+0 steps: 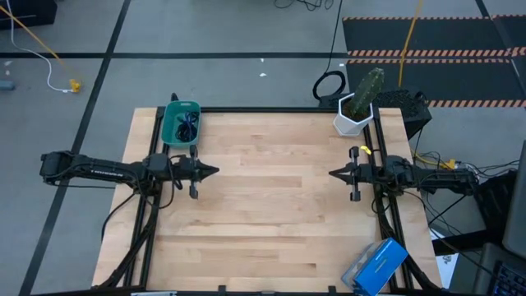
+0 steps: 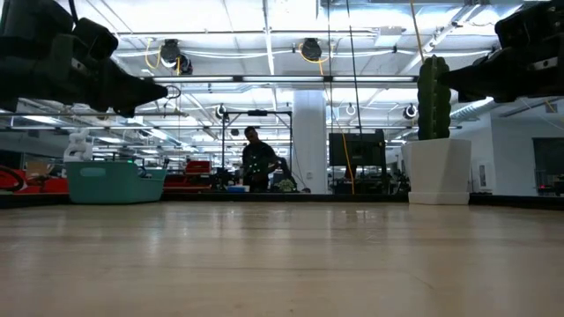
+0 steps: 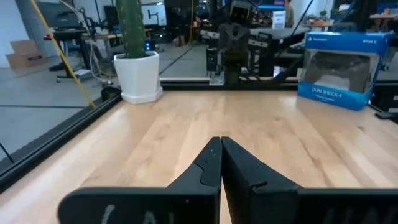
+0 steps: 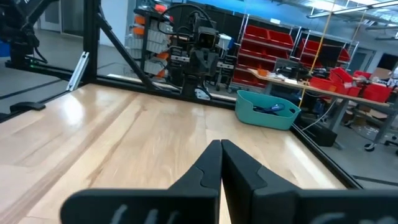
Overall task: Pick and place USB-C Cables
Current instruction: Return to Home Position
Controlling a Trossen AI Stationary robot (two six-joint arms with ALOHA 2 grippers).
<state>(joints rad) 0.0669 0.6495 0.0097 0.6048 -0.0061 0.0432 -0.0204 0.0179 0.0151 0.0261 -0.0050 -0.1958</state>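
A teal tray (image 1: pixel 181 123) stands at the table's far left; it also shows in the low view (image 2: pixel 115 180) and the right wrist view (image 4: pixel 266 109). Cables (image 1: pixel 187 125) lie inside it: dark coiled ones and a blue-purple one (image 4: pixel 273 109). My left gripper (image 1: pixel 215 171) is shut and empty, held level above the table at its left side, just near of the tray. My right gripper (image 1: pixel 332 173) is shut and empty, held level at the table's right side. The two grippers point at each other across the bare middle of the table.
A cactus in a white pot (image 1: pixel 358 105) stands at the far right corner. A blue box (image 1: pixel 376 266) lies at the near right corner. A person (image 2: pixel 256 163) stands in the room far behind the table. A yellow cord (image 1: pixel 37 41) lies on the floor.
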